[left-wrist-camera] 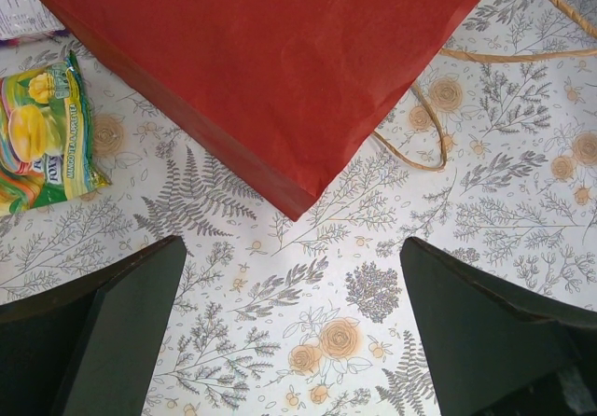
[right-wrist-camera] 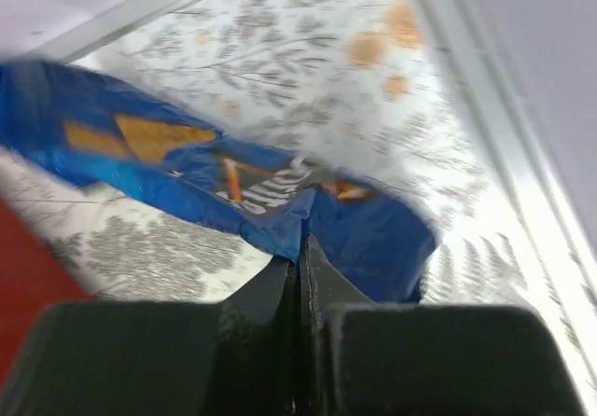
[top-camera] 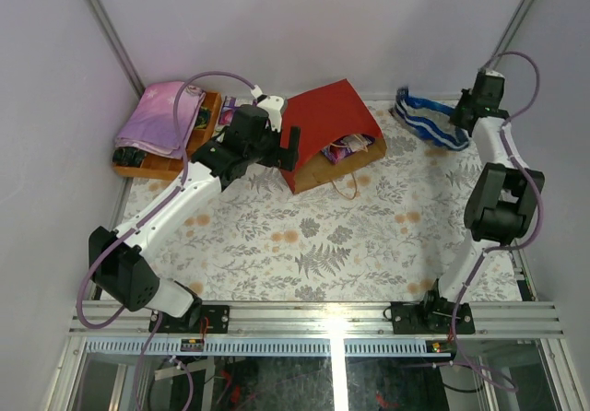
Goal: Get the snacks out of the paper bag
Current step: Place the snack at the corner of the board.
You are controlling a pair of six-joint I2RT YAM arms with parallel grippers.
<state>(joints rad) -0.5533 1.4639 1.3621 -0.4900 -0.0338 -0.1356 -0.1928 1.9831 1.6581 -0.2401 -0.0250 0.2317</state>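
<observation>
The red paper bag (top-camera: 324,125) lies on its side at the back middle, its mouth facing the front, with purple-white packs (top-camera: 345,148) showing inside. My left gripper (top-camera: 293,146) is open and empty, hovering by the bag's left side (left-wrist-camera: 280,62). A yellow-green candy bag (left-wrist-camera: 42,131) lies on the table left of the bag. A purple-white pack corner (left-wrist-camera: 20,10) shows beside it. My right gripper (top-camera: 458,116) is shut on the blue Doritos bag (top-camera: 422,121) at the back right, pinching its edge (right-wrist-camera: 270,220). The bag's cord handles (left-wrist-camera: 420,150) trail on the table.
A pink-purple folded cloth (top-camera: 161,116) rests on a wooden tray (top-camera: 201,127) at the back left. White enclosure walls stand close behind and to the sides. A metal rail (right-wrist-camera: 485,145) runs along the table's right edge.
</observation>
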